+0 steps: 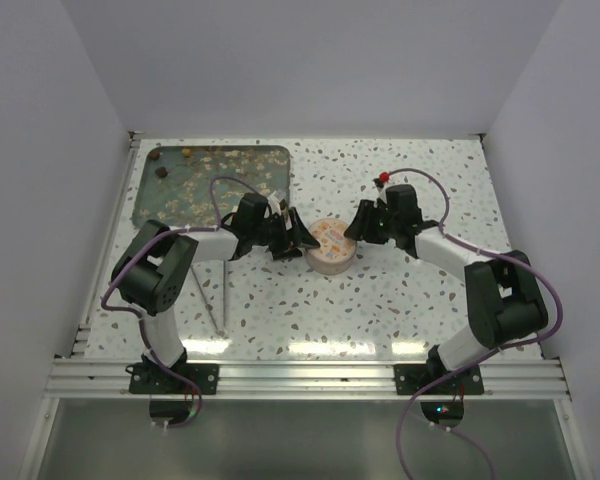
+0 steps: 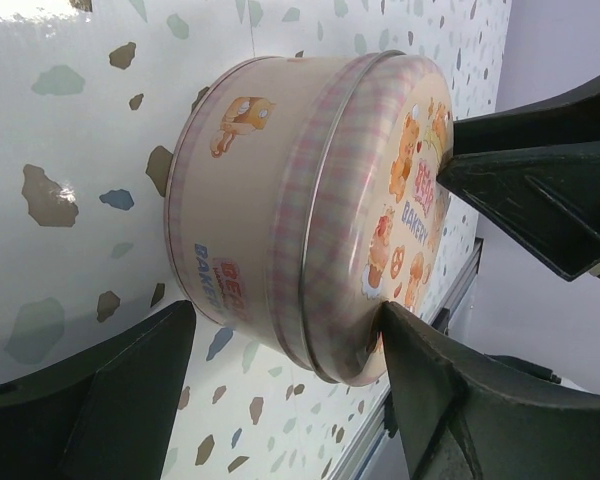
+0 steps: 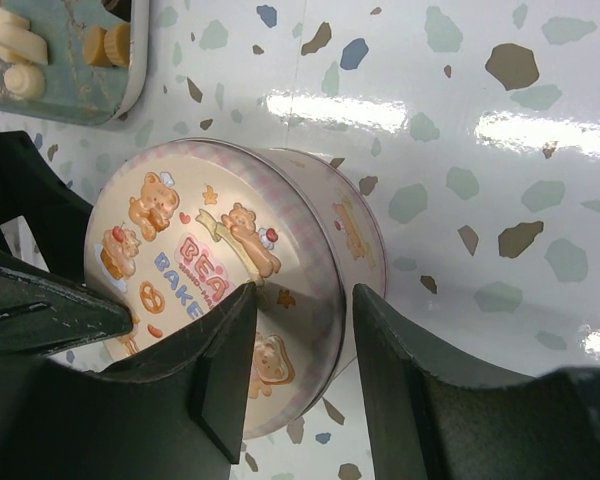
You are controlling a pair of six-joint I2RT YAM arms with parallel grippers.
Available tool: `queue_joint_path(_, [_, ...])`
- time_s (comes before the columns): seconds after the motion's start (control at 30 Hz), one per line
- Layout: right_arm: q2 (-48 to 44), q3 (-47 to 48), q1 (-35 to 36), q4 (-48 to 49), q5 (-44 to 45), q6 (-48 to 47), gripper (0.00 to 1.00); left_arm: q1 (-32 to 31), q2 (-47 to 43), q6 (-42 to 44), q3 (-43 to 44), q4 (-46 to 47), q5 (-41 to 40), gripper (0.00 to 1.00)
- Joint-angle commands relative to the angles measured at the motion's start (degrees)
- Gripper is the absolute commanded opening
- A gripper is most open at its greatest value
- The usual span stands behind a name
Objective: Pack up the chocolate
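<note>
Cream-and-pink, the round metal tin with bears printed on its lid sits closed at the middle of the white speckled terrazzo table. The left gripper is at the tin's nine o'clock. Its black fingers are spread wide, one low by the wall and the other with its tip at the lid's rim. The right gripper is at the tin's two o'clock. It is partly parted, astride the lid's edge with one finger over the lid and one outside the wall; I cannot tell whether it pinches. The chocolate, dark and pale lumps, lies scattered among crumbs on the grey-green flat tray at the table's ten o'clock, well apart from the tin.
</note>
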Motion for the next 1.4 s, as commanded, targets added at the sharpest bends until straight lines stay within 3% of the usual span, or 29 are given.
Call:
queue_joint_path(0.0, [-0.79, 2.79, 1.70, -4.05, 3.44, -3.64, 0.47, 0.61, 3.91, 1.91, -3.20, -8.40, -5.91, 0.78])
queue_joint_path(0.87, [3.08, 16.07, 9.26, -10.12, 5.55, -8.40, 0.48, 0.79, 3.47, 3.05, -2.24, -11.74, -8.90, 0.78])
queue_joint_path(1.37, [10.81, 18.35, 11.55, -11.08, 3.26, -9.53, 0.42, 0.79, 3.82, 2.97, -2.50, -11.65, -8.72, 0.78])
